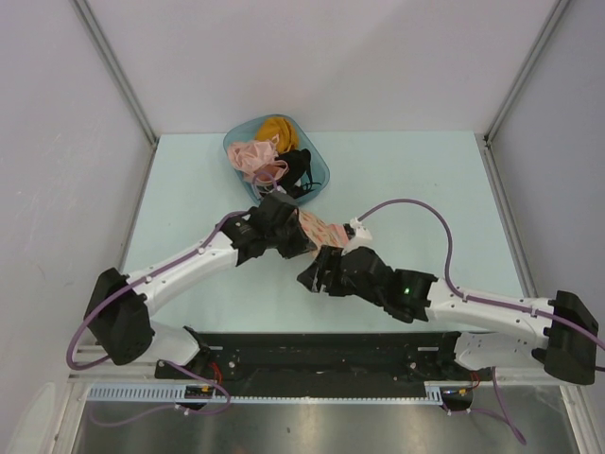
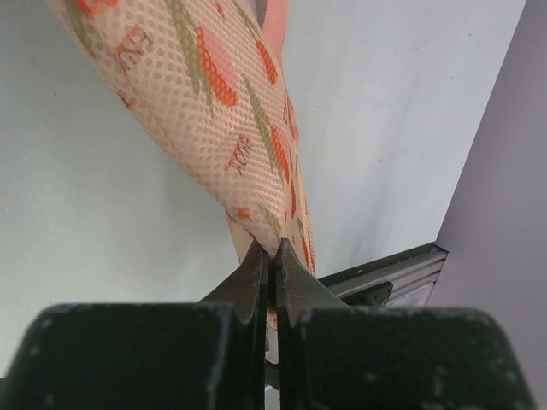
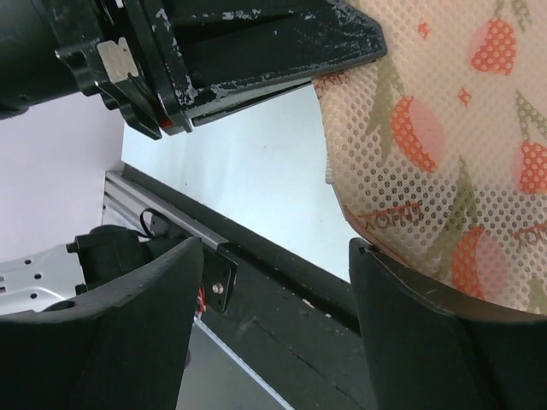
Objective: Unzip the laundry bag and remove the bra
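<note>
The laundry bag (image 1: 324, 230) is a cream mesh pouch with orange-pink motifs, held up between my two arms at the table's middle. My left gripper (image 1: 295, 236) is shut on the bag's edge; in the left wrist view the fabric (image 2: 224, 111) runs up from the pinched fingertips (image 2: 272, 256). My right gripper (image 1: 317, 274) is open just below the bag; its right finger (image 3: 427, 325) touches the bag's underside (image 3: 444, 171), with nothing between the jaws. The pale bra is in the teal tub.
A teal plastic tub (image 1: 319, 170) stands at the back middle, holding a pink bra (image 1: 255, 158), a mustard-yellow one (image 1: 277, 129) and a black garment (image 1: 298, 168). The black base rail (image 1: 312, 355) runs along the table's near edge.
</note>
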Controlling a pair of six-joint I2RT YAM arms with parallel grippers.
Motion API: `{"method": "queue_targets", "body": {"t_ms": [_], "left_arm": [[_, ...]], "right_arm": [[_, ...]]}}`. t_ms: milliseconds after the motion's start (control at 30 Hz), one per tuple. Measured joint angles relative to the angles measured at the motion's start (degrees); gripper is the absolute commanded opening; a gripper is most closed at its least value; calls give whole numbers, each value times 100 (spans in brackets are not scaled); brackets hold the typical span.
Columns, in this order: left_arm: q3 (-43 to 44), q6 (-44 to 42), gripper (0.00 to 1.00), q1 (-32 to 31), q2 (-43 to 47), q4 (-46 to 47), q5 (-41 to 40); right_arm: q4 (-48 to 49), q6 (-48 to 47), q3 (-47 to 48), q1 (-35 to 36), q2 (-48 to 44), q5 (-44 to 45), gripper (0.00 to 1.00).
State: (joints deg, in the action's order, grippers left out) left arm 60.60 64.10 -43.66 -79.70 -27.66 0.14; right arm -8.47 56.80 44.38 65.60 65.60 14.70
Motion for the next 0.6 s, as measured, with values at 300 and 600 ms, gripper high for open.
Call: {"method": "queue_targets", "body": {"t_ms": [300, 600], "left_arm": [[0, 146, 0, 0, 214, -52, 0], [-13, 151, 0, -4, 365, -164, -2]], "right_arm": [[-22, 37, 0, 236, -122, 424, 85], [129, -48, 0, 291, -120, 667, 83]]}}
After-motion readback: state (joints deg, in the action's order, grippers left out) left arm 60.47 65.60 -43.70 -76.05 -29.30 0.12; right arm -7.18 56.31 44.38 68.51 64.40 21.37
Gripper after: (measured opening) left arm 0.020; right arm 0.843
